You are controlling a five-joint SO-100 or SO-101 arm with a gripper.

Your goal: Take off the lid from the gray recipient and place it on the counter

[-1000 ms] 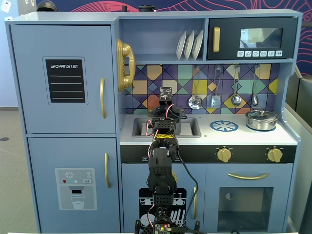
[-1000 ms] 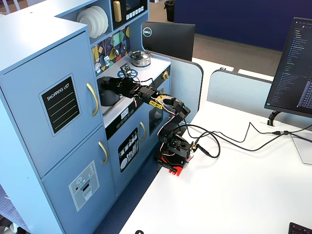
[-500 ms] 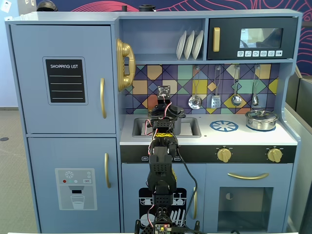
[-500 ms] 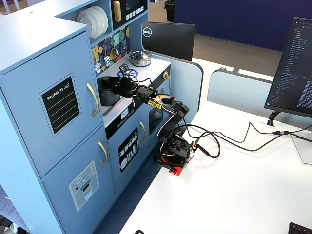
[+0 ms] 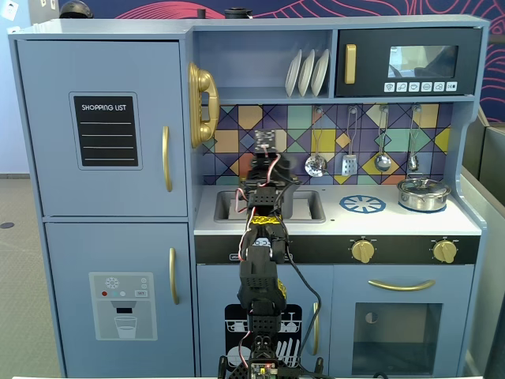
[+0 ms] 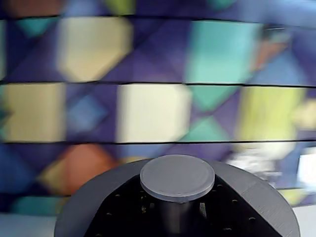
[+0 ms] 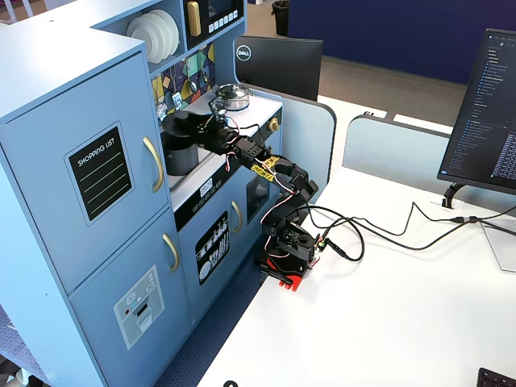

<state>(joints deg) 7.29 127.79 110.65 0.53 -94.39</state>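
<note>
The lid point(image 6: 177, 207) fills the lower edge of the wrist view: a dark gray dome with a flat round knob point(image 6: 177, 177) at its centre, seen close against the blurred coloured tile backsplash point(image 6: 153, 111). In a fixed view taken from the side, the lid point(image 7: 179, 122) sits at the tip of the arm, above the gray recipient point(image 7: 179, 155), with a narrow gap showing between the two. The gray recipient stands in the sink area of the counter point(image 7: 211, 171).

In a fixed view taken from the front, the arm point(image 5: 260, 268) rises from its base at the bottom edge and reaches over the counter point(image 5: 339, 221) toward the sink basin point(image 5: 309, 207), covering most of the pot. The fingers point(image 7: 187, 122) are at the lid and grip the knob.

To the right in the front view, a blue burner ring point(image 5: 362, 204) is printed on the counter, and a shiny silver pot point(image 5: 423, 193) with its own lid stands beyond it. Utensils point(image 5: 363, 154) hang on the backsplash above, and white plates point(image 5: 307, 73) stand on the shelf.
</note>
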